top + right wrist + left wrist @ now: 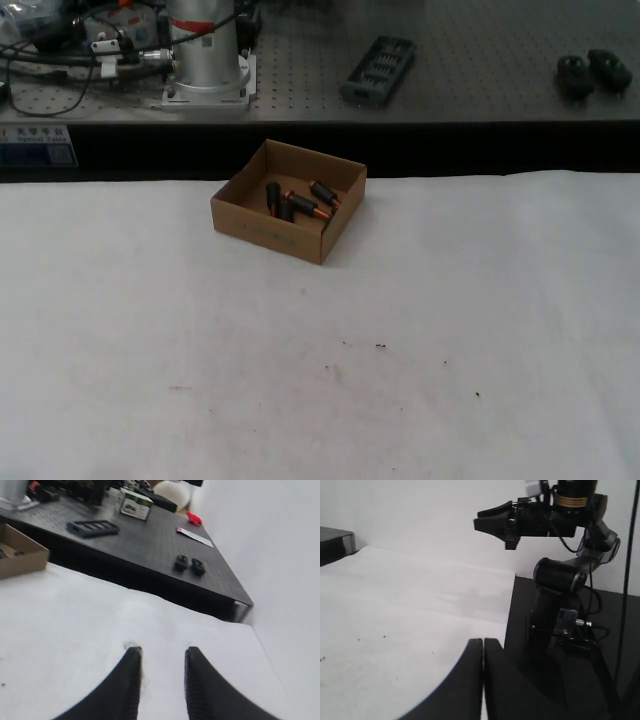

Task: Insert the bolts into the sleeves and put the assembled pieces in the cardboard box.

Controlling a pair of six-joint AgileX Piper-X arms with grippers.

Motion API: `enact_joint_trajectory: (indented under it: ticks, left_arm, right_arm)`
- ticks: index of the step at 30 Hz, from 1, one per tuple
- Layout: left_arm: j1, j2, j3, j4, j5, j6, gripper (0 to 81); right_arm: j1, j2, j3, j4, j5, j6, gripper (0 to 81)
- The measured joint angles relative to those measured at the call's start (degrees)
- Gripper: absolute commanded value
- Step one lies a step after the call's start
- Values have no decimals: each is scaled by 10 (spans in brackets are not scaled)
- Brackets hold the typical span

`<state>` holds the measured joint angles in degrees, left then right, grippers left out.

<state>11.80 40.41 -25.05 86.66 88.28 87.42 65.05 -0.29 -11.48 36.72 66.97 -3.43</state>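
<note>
The cardboard box (pixel 265 232) stands on the white sheet at the far middle of the table. Inside it lie several dark sleeves with orange bolt ends (pixel 303 204), close together. The box's corner (pixel 17 555) also appears in the right wrist view, far ahead of my right gripper (pixel 161 655), which hangs open over bare white sheet with nothing between its fingers. My left gripper (pixel 483 647) is shut, its fingers pressed together and holding nothing, high over the sheet's edge. Beyond it the right arm (pixel 555 575) rises on its black base.
Behind the white sheet (pixel 320 380) runs a dark perforated bench with a black ribbed tray (pixel 378 68), two dark round parts (pixel 592 72), a silver column (pixel 205 50) and cables at the far left. Small dark specks (pixel 380 347) dot the sheet.
</note>
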Motion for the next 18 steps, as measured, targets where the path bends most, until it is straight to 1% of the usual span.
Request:
enact_joint_trajectory:
  ticks: [8, 11, 12, 13, 14, 15, 16, 18]
  left_arm:
    - [-59, -133, 0, 0, 0, 0, 6]
    - [-71, -164, 0, 0, 0, 0, 6]
    - [-76, -179, 0, -1, 0, 0, 6]
    - [-88, -206, 0, 0, 0, 0, 6]
    - [-103, -233, 0, 0, 0, 0, 6]
    - [-111, -244, 0, 0, 0, 0, 6]
    - [-119, -257, 0, 0, 0, 0, 6]
    - [-133, -283, 0, -1, 0, 0, 6]
  right_arm:
    - [-170, 0, 62, 2, 0, 0, 229]
    - [-230, 1, 88, 2, 0, 0, 229]
    - [-247, 1, 97, 2, 0, 0, 229]
    - [-251, 1, 105, 2, 0, 0, 229]
    - [-268, 1, 105, 2, 0, 0, 229]
    - [-288, 1, 112, 2, 0, 0, 229]
    - [-292, 1, 117, 3, 0, 0, 229]
    - [-324, 1, 119, 4, 0, 0, 229]
